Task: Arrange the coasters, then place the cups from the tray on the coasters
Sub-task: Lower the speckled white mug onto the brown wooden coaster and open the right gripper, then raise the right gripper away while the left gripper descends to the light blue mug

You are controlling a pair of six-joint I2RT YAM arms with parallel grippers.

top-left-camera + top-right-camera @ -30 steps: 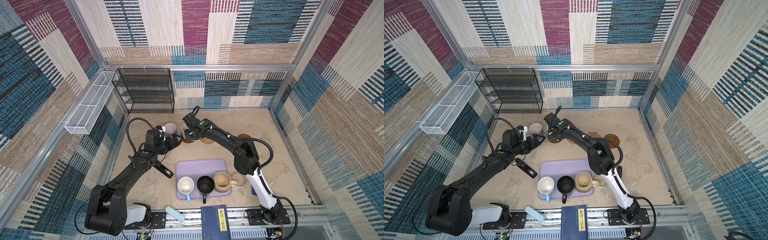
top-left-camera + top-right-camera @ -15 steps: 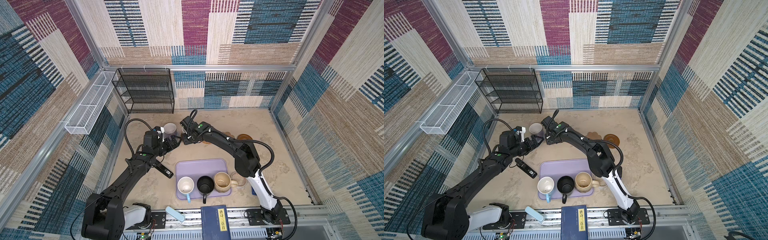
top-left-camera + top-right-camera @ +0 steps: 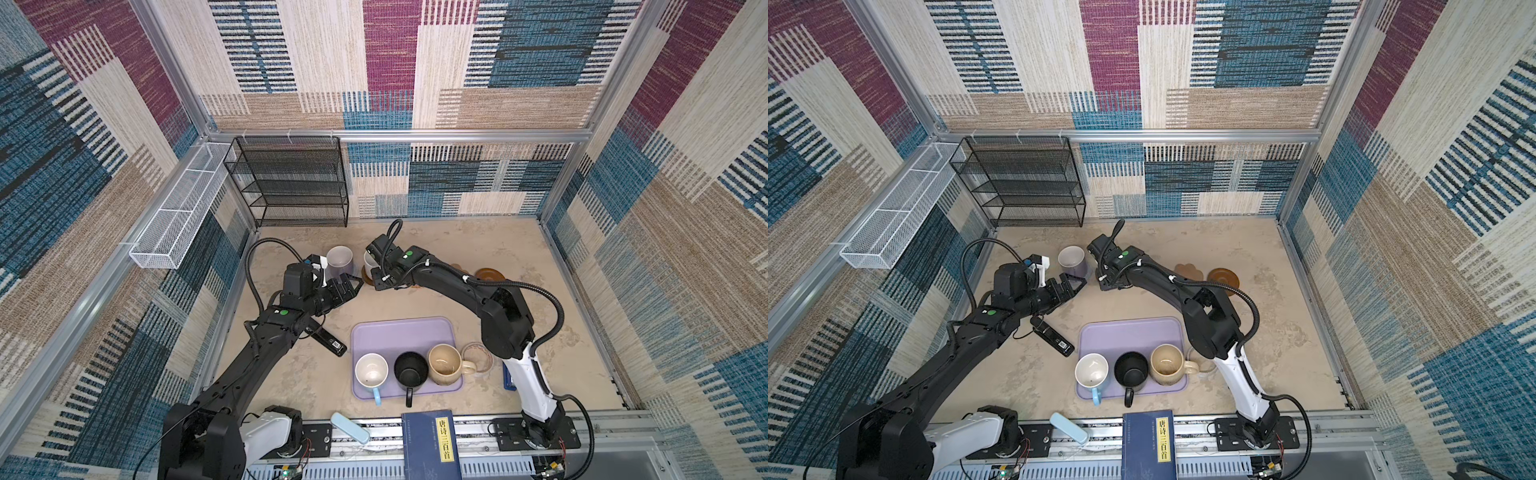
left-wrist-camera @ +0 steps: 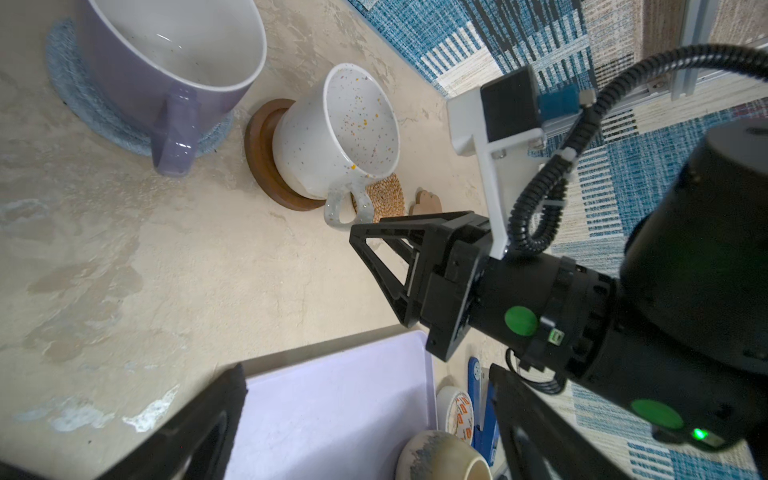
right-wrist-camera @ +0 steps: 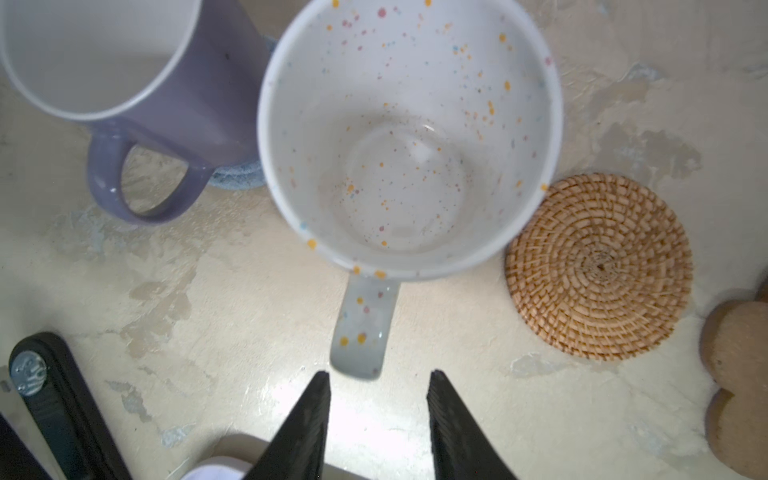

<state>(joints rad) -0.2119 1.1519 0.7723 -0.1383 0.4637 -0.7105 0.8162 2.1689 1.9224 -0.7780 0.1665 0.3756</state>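
Top views steeply overhead, wrist views close, sharing speckled mug [image 5: 407, 137]

Along the back of the table [image 3: 540, 324] runs a row, left to right in both top views: the crocheted coaster [image 4: 83, 104] with the leftmost mug [image 3: 339, 258] on it, a wooden coaster [image 4: 259, 145] with the speckled mug [image 4: 336, 133] on it, the rattan coaster [image 5: 598, 266], the paw-shaped coaster [image 3: 1188, 271], and a second wooden coaster [image 3: 489, 274]. In front of the row lies the tray [image 3: 399, 336]. Three mugs stand side by side along its front edge: the left tray mug [image 3: 371, 371], the middle tray mug [image 3: 410, 370] and the right tray mug [image 3: 444, 365]. A small dish [image 3: 482, 357] sits just right of the tray, beside that last mug's handle. A bar-shaped device [image 3: 330, 340] lies just left of the tray, and a book [image 3: 430, 444] lies in front of it, across the front rail. A wire shelf [image 3: 291, 183] stands in the back left corner.
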